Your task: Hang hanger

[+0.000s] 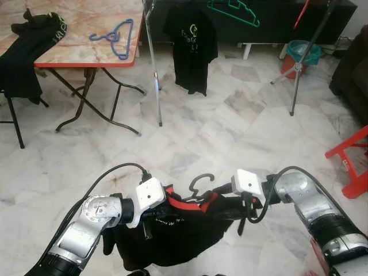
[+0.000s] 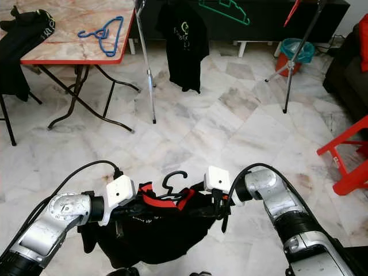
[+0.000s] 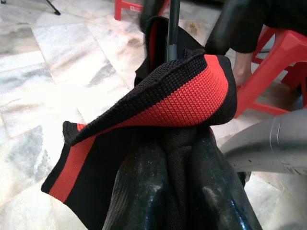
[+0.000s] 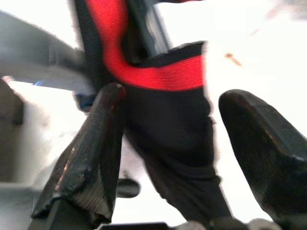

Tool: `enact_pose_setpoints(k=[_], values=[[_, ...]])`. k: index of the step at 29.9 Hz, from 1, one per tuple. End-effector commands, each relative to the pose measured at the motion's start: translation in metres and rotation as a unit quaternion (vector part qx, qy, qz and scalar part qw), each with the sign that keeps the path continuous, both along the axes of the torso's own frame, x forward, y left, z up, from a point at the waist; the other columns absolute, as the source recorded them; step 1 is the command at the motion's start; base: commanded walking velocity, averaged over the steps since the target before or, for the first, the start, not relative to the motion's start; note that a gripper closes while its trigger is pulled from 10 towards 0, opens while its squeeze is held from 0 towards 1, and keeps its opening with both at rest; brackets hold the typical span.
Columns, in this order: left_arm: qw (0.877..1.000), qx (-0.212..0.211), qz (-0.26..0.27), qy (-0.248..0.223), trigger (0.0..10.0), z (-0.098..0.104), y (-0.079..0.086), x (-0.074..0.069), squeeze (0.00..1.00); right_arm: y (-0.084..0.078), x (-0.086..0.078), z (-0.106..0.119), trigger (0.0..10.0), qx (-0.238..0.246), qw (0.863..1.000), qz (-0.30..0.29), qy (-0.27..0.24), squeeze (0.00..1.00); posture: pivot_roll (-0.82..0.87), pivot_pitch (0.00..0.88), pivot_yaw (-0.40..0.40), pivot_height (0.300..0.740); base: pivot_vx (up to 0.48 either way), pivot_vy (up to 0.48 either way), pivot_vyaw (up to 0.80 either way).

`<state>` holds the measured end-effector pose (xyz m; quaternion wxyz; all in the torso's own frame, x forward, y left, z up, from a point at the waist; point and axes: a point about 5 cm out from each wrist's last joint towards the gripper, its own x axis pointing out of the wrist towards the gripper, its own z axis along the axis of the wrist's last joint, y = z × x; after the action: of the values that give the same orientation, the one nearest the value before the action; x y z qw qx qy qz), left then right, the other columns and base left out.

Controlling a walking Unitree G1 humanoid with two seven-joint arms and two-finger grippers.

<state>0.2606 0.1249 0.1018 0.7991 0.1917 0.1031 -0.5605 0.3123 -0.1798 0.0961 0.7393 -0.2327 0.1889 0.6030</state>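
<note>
A black shirt with a red collar (image 1: 172, 236) hangs on a black hanger whose hook (image 1: 201, 183) sticks up between my two arms, low over the floor. My left gripper (image 3: 177, 191) is shut on the shirt's shoulder beside the collar (image 3: 192, 98). On the other shoulder, my right gripper (image 4: 173, 98) stands open, its fingers (image 4: 91, 158) spread on either side of the fabric. The clothes rack's poles (image 1: 151, 57) rise ahead, with another black shirt (image 1: 191, 49) and a green hanger (image 1: 233, 11) hanging from it.
A folding table (image 1: 75, 54) at the left carries a blue hanger (image 1: 113, 34) and a draped black garment (image 1: 26, 52). A red stool (image 1: 353, 164) stands at the right, with a teal bin (image 1: 303, 54) and a dark sofa (image 1: 351, 69) behind. Marble floor lies between me and the rack.
</note>
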Motion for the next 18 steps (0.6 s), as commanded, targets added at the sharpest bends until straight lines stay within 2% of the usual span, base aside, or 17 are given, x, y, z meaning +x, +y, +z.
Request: enact_pose_setpoints(k=[1, 5, 6, 10, 13, 15, 16, 17, 18], values=[[1.000, 0.001, 0.000, -0.009, 0.0, 0.000, 0.000, 0.000, 0.00, -0.003, 0.007, 0.010, 10.0, 0.018, 0.999, -0.026, -0.029, 0.00, 0.05, 0.128, -0.048, 0.740, 0.000, 0.000, 0.00], [1.000, 0.001, 0.004, -0.010, 0.0, -0.001, 0.001, 0.000, 0.00, 0.001, 0.014, 0.018, 10.0, 0.068, 0.995, -0.061, -0.051, 0.00, 0.05, 0.125, -0.049, 0.740, 0.000, 0.000, 0.00], [1.000, 0.000, 0.005, -0.010, 0.0, -0.002, 0.001, 0.000, 0.00, 0.003, 0.018, 0.020, 10.0, 0.094, 0.990, -0.087, -0.066, 0.00, 0.05, 0.124, -0.049, 0.740, 0.000, 0.000, 0.00], [1.000, -0.001, 0.007, -0.010, 0.0, -0.002, 0.001, 0.000, 0.00, 0.004, 0.019, 0.021, 10.0, 0.111, 0.985, -0.106, -0.076, 0.00, 0.05, 0.123, -0.048, 0.740, 0.000, 0.000, 0.00], [0.999, -0.004, 0.031, -0.016, 0.0, -0.005, 0.006, 0.001, 0.00, 0.003, 0.012, 0.014, 10.0, 0.131, 0.983, -0.114, -0.065, 0.00, 0.05, 0.120, -0.048, 0.740, 0.000, 0.000, 0.00], [0.998, -0.008, 0.059, -0.023, 2.9, -0.008, 0.010, 0.004, 0.00, 0.000, 0.012, 0.012, 10.0, 0.146, 0.976, -0.144, -0.069, 0.00, 0.05, 0.116, -0.048, 0.740, 0.000, 0.000, 0.00], [0.998, -0.009, 0.065, -0.024, 2.9, -0.009, 0.011, 0.004, 0.00, -0.001, 0.012, 0.012, 10.0, 0.150, 0.975, -0.151, -0.070, 0.00, 0.05, 0.116, -0.048, 0.740, 0.000, 0.000, 0.00], [0.997, -0.013, 0.078, -0.026, 10.0, -0.010, 0.012, 0.005, 0.00, -0.002, 0.012, 0.011, 10.0, 0.154, 0.971, -0.164, -0.079, 0.00, 0.05, 0.117, -0.050, 0.740, 0.000, 0.000, 0.00], [0.992, -0.021, 0.118, -0.032, 10.0, -0.015, 0.018, 0.009, 0.00, -0.011, 0.019, 0.012, 10.0, 0.164, 0.946, -0.250, -0.127, 0.00, 0.05, 0.116, -0.051, 0.740, 0.000, 0.000, 0.00]])
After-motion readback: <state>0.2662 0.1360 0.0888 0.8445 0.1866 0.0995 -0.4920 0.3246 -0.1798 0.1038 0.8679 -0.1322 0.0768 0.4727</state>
